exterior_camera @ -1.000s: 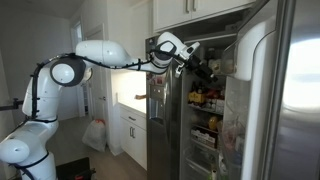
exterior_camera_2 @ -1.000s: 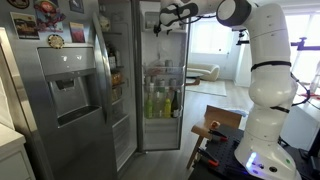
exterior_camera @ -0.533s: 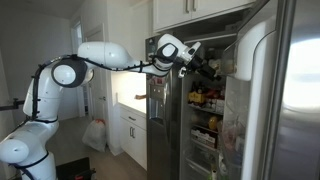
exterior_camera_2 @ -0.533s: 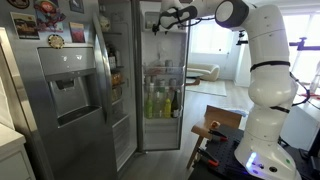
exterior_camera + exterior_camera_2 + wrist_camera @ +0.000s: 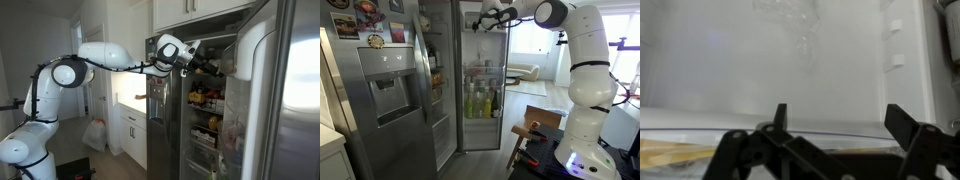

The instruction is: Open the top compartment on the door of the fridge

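The top compartment (image 5: 254,45) sits in the upper right of the frame, at the head of the door (image 5: 295,100) and its white lining (rounded cover bulging inward). Just left of it hangs the gripper (image 5: 214,68); whether they touch is unclear. In the wrist view its fingers (image 5: 781,118) stand spread, holding nothing. The lit fridge (image 5: 205,115) lies behind, with bottles (image 5: 203,99) on its shelves.

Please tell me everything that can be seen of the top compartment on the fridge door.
The top compartment is a white, glossy plastic bin with a rounded, bulging front. It sits at the very top of the white inner lining of the open door and spans most of the lining's width. Its cover looks shut. The open claw hangs about level with it, to its side, and seems not to touch it.
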Tool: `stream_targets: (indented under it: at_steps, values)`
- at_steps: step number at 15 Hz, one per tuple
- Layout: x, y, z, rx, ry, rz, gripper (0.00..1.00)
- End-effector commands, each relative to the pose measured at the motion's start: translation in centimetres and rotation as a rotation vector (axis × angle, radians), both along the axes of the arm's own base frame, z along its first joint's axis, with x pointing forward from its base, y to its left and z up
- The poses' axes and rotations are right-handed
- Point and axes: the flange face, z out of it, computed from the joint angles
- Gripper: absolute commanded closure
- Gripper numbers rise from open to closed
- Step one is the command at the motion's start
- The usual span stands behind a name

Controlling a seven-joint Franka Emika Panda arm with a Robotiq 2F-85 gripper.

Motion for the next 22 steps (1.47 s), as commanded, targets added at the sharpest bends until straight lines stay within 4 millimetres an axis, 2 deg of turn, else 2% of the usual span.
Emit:
stream_targets:
  at_steps: [1,8,22]
  values:
    - [-0.3,-0.3,1.3,-0.017,-0.06,-0.018,0.0]
    - [-0.5,-0.3,1.8,-0.013,-0.105,-0.035,0.0]
    - [-1.3,1.3,3.7,-0.037,-0.164,-0.046,0.0]
